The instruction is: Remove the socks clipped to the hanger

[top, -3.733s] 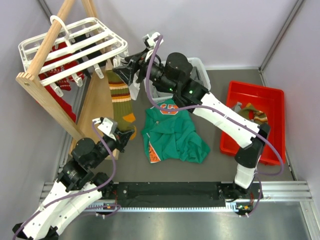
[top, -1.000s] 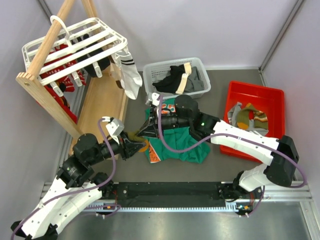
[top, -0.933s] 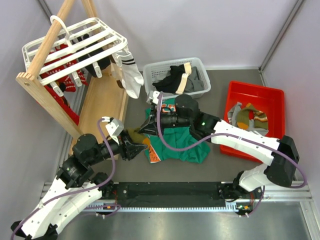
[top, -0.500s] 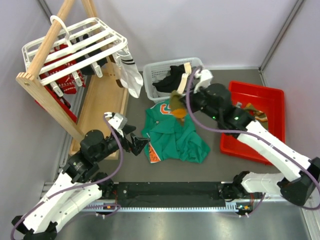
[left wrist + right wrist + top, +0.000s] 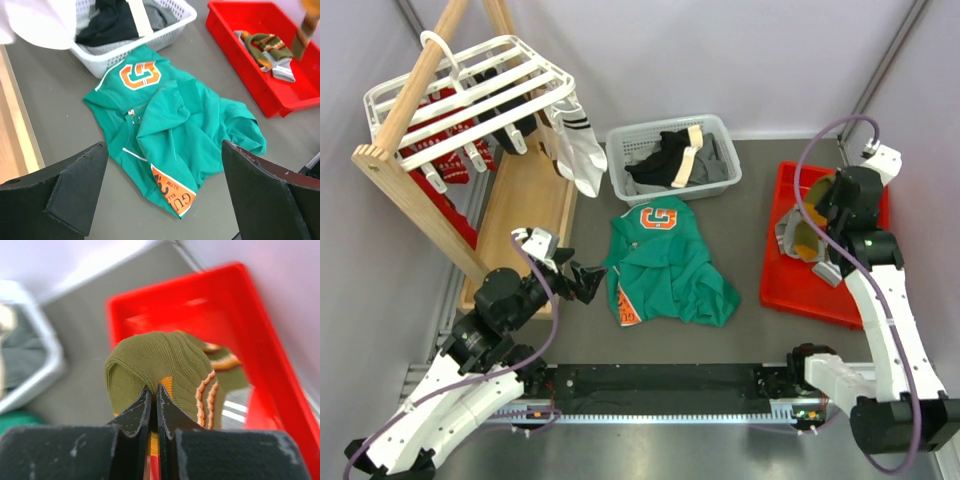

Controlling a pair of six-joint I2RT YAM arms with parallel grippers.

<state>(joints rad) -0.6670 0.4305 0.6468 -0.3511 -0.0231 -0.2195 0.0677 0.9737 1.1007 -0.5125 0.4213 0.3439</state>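
Ribbed knit sock (image 5: 160, 365); glossy red plastic bin (image 5: 832, 172); white plastic hanger (image 5: 480, 85); matt wooden rack (image 5: 415, 205).

The only writing I can read is on the green shirt (image 5: 175, 125). A big white-edged orange letter (image 5: 140, 74), seemingly a G, sits on the part nearest the white basket (image 5: 107, 56). On the hem farthest from the basket, an orange patch (image 5: 172, 187) bears dark letters beginning "GU"; its smaller print is illegible.
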